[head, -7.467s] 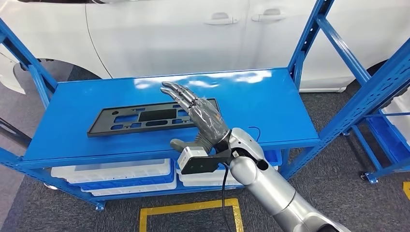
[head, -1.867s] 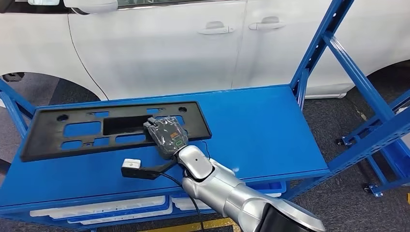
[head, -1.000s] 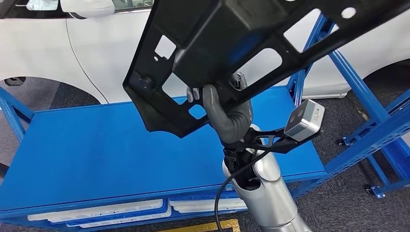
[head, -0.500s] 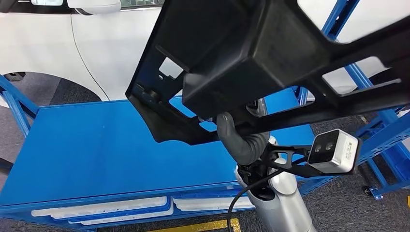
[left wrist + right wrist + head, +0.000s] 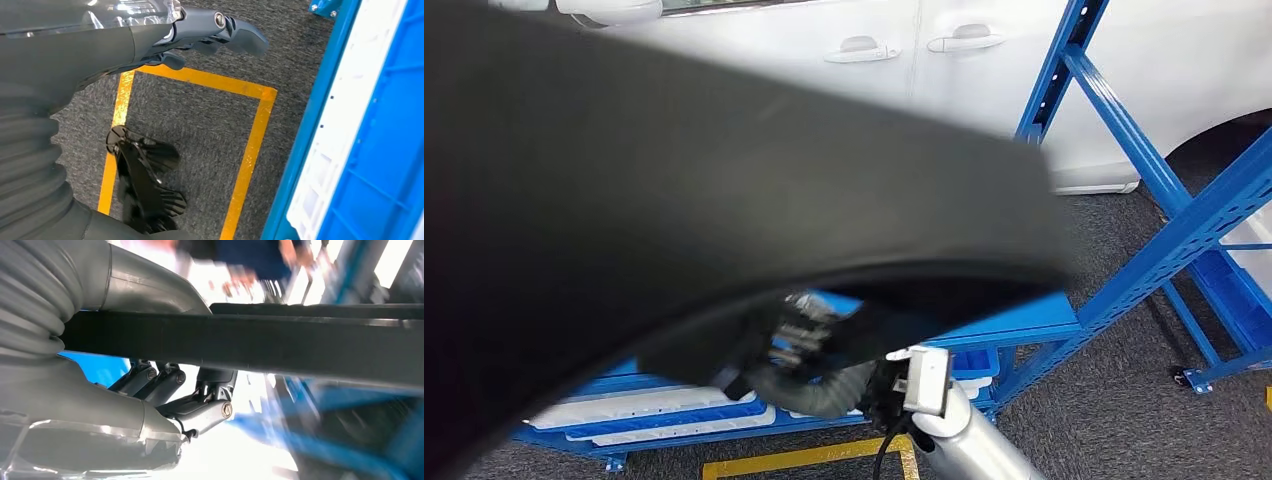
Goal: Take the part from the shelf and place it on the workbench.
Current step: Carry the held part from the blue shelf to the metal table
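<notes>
Behind the blue metal shelf [image 5: 1114,100], a white car [image 5: 864,50] is seen in the head view, where the flat black plastic part [image 5: 674,200] is held up close to the camera by the right hand [image 5: 814,365] beneath it. From the left wrist, the left hand [image 5: 150,30] is seen empty, fingers loosely extended above grey carpet [image 5: 210,130] marked with yellow tape [image 5: 250,150]. From the right wrist, the part is clamped between thumb and fingers [image 5: 165,380].

Grey ribbed wrist cover, dark fingers [image 5: 165,382] with silver screws, silver forearm [image 5: 969,445]
</notes>
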